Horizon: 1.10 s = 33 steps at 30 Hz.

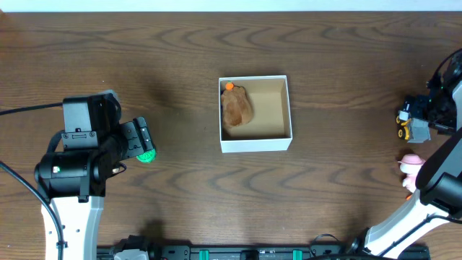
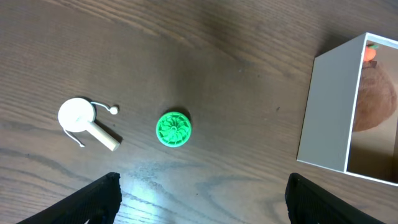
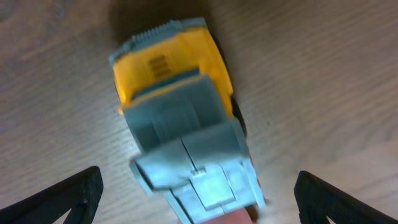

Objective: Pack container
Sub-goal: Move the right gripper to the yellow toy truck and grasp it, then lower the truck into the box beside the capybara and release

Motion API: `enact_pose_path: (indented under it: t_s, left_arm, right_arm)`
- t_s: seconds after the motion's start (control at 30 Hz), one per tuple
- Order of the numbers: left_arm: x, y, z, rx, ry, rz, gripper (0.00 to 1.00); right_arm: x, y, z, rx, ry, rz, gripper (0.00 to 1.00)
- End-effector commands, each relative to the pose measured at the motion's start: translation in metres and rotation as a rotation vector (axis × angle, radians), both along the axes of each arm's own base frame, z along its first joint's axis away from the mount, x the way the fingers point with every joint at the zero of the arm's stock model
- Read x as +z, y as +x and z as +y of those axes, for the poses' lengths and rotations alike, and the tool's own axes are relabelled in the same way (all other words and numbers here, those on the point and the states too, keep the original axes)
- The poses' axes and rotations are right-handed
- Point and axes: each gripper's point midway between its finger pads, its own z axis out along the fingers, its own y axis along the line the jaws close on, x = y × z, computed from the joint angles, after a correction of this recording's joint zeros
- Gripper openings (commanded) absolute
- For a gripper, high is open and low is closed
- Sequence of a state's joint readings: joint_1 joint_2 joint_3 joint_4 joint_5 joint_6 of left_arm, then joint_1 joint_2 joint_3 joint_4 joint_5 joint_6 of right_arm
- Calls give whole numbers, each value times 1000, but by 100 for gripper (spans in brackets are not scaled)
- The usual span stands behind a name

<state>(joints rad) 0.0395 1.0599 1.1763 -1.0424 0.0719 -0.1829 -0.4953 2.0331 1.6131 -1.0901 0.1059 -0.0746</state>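
"Two arms, and both have their fingers wide apart," says Mia. "Neither one is holding anything."

"Where is the box?" asks Tom.

"The box (image 1: 256, 144) sits in the middle of the overhead picture, on the table (image 1: 346, 58). One brown toy (image 1: 237, 108) lies inside, at its left side. The rest of the box floor is bare."

"Which toy looks like it goes next?"

"Most likely the yellow truck (image 3: 177, 93). The right gripper (image 3: 198, 177) hangs right over it, at the right edge of the overhead picture. In the right wrist picture the truck runs from the top down to the bottom, tipped a little, with its grey end low in the frame. One black finger (image 3: 65, 194) shows at each bottom corner, so the truck lies between them the thin way. Nothing seems to touch it yet."

"And the box from there?"

"The box lies well off to the left of that gripper, so the truck would need a long ride across the table."

"What about the other arm?"

"The left gripper (image 2: 203, 186) is nearer the box. A green toy (image 2: 173, 129) lies just ahead of its open fingers, in the middle of the left wrist picture. A white toy (image 2: 78, 115) is to the left of it, and the box is at the right edge. A pink toy (image 1: 411, 165) lies just below the truck in the overhead picture."
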Motion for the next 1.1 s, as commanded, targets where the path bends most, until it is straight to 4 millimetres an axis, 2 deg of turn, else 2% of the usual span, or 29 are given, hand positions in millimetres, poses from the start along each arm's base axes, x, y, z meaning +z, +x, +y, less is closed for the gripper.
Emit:
enact_pose_path:
  t_s: [0.0,0.23,0.4,0.57,0.77,0.97,1.07]
  left_arm:
    - [2,4,2,3,7,1,85]
    - [-5,5,2,3,5,30,85]
    - [-5,5,2,3,5,30,85]
    - [-5,5,2,3,5,30,85]
    - [-5,5,2,3,5,30,85]
    - [-5,5,2,3,5,30,85]
    - [-5,6,2,3,5,30,85]
  right_arm:
    - [-7,6,5,12,55,-26,99]
    - [-16,11,5,12,74,-35,97]
    - [-16,17,10,37,106,-63,88]
    - [-16,17,11,36,106,-62,63]
    - [-17,15,11,36,109,-57,45]
    - [-16,15,13,26,112,-53,35]
    - [-12,15,19,11,115,-55,25]
